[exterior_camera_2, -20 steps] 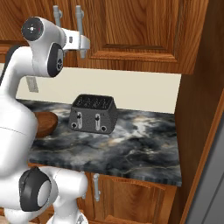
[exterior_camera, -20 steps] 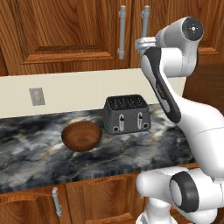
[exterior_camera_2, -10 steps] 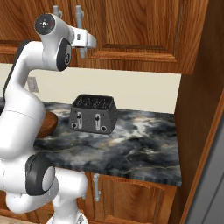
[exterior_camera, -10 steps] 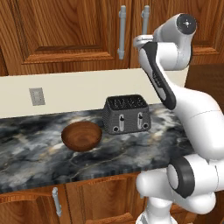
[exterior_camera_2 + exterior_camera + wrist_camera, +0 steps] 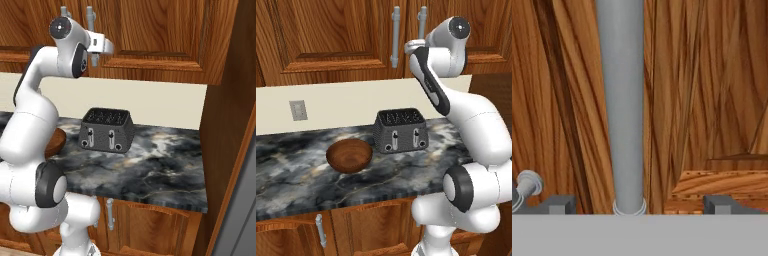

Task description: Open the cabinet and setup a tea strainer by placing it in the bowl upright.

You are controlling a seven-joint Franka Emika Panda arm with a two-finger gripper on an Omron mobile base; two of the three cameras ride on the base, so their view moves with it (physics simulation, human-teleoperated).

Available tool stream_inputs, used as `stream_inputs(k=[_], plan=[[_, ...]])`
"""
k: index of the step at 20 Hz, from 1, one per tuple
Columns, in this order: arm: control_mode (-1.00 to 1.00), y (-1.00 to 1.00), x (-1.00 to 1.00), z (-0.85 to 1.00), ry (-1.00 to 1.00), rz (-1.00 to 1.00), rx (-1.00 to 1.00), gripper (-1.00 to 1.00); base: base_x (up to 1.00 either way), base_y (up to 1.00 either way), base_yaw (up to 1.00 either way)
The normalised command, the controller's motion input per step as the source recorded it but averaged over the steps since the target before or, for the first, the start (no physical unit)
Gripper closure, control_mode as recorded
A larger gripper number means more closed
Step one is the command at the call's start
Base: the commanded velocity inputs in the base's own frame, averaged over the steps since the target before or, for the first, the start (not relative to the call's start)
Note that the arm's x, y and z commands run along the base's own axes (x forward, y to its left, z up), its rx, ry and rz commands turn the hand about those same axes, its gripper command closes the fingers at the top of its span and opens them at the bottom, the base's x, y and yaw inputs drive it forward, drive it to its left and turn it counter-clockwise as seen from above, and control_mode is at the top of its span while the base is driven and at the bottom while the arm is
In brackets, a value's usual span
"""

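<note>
Gripper (image 5: pixel 639 204): standing wide open with nothing held, its two tips spread to either side of a grey bar handle (image 5: pixel 623 105), not touching it.
Cabinet (image 5: pixel 326 40): sitting closed on the wall above the counter, the hand reaching up to its right door handle (image 5: pixel 422 21).
Bowl (image 5: pixel 349 155): resting empty on the marble counter (image 5: pixel 296 165), just left of the toaster (image 5: pixel 401 130).
Tea strainer: cannot tell where it is sitting.

Both base views flank the toaster (image 5: pixel 401 131) from the front; the hand view faces the cabinet (image 5: pixel 712 100) closely.
</note>
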Motion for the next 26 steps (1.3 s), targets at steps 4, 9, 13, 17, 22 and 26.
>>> stream_inputs(k=[4, 9, 13, 17, 22, 26], plan=[[-1.00, 0.00, 0.33, -0.10, 0.00, 0.00, 0.00, -1.00, 0.00, 0.00, 0.00], [-1.00, 0.00, 0.36, -0.04, 0.00, 0.00, 0.00, -1.00, 0.00, 0.00, 0.00], [-1.00, 0.00, 0.37, 0.00, 0.00, 0.00, 0.00, -1.00, 0.00, 0.00, 0.00], [-1.00, 0.00, 0.37, 0.00, 0.00, 0.00, 0.00, -1.00, 0.00, 0.00, 0.00], [-1.00, 0.00, 0.24, 0.00, 0.00, 0.00, 0.00, -1.00, 0.00, 0.00, 0.00], [-1.00, 0.00, 0.17, 0.00, 0.00, 0.00, 0.00, 1.00, 0.00, 0.00, 0.00]])
